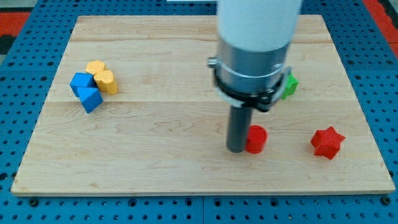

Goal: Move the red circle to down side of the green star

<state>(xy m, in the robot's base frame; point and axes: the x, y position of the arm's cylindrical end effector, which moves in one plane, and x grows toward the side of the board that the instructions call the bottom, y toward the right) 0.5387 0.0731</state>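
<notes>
The red circle (256, 139) is a short red cylinder lying on the wooden board (155, 143), right of centre. My tip (237, 149) stands right against its left side, touching or nearly touching it. The green star (289, 85) lies above and to the right of the red circle, mostly hidden behind the arm's wide body (255, 50); only its right part shows.
A red star (327, 142) lies to the right of the red circle. At the view's left sits a cluster: two yellow blocks (101, 76) touching two blue blocks (86, 91). The board's edges border a blue perforated table.
</notes>
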